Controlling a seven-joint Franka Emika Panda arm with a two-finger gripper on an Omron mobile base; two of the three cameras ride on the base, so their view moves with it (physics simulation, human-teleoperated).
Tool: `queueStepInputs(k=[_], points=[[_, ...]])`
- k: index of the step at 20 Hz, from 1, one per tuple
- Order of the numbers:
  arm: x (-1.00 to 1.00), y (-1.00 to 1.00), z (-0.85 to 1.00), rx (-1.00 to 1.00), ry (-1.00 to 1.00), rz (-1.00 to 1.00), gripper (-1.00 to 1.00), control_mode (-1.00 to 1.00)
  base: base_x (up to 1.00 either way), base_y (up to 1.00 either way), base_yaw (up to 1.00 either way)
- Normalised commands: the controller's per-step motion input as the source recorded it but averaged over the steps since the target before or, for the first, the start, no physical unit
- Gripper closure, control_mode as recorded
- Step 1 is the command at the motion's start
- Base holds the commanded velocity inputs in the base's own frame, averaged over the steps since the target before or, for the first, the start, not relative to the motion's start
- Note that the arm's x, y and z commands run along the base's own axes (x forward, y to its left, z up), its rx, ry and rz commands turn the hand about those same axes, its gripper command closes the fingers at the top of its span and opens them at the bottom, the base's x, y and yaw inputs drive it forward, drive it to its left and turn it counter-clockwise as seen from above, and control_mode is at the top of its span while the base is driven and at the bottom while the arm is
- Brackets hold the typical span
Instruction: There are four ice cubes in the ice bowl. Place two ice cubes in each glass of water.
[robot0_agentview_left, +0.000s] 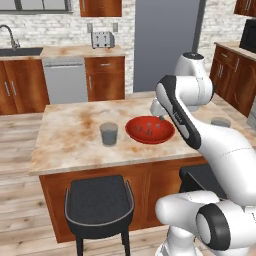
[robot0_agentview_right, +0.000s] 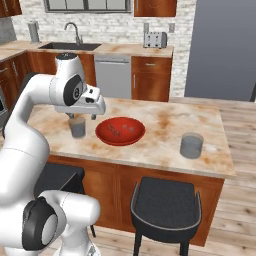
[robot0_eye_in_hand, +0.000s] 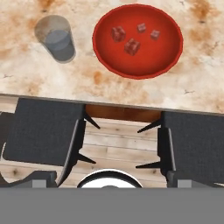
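Four cubes (robot0_eye_in_hand: 131, 46) are seen in the red bowl (robot0_eye_in_hand: 109, 57); one glass (robot0_eye_in_hand: 57, 41) sits at its 9 o'clock, nothing gripped. Gripper (robot0_agentview_right: 80, 116) hovers high, finger state cannot be told. First pick pending: descent over bowl needed.

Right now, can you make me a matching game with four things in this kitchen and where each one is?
Things:
1. ice cubes
2. red bowl
3. toaster
4. stool

Places:
A. on the floor, in front of the island
B. on the back counter by the wall
C. inside the red bowl
D. on the island, between the two glasses

Pairs: 1-C, 2-D, 3-B, 4-A
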Motion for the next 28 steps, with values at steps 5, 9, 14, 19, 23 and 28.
queueStepInputs(k=[5,9,14,19,23,28], points=[[0.00,0.00,0.00,0.00,0.00,0.00,-1.00,1.00,0.00,0.00,0.00],[0.00,0.00,0.00,0.00,0.00,0.00,-1.00,-1.00,0.00,0.00,0.00],[0.00,0.00,0.00,0.00,0.00,0.00,-1.00,-1.00,0.00,0.00,0.00],[0.01,-0.07,-0.05,0.02,0.00,-0.02,-1.00,-1.00,0.00,0.00,0.00],[0.57,-0.32,-0.36,0.00,0.02,-0.10,-1.00,-1.00,0.00,0.00,0.00],[0.45,-0.06,-0.37,0.00,0.00,-0.14,-1.00,-1.00,0.00,0.00,0.00]])
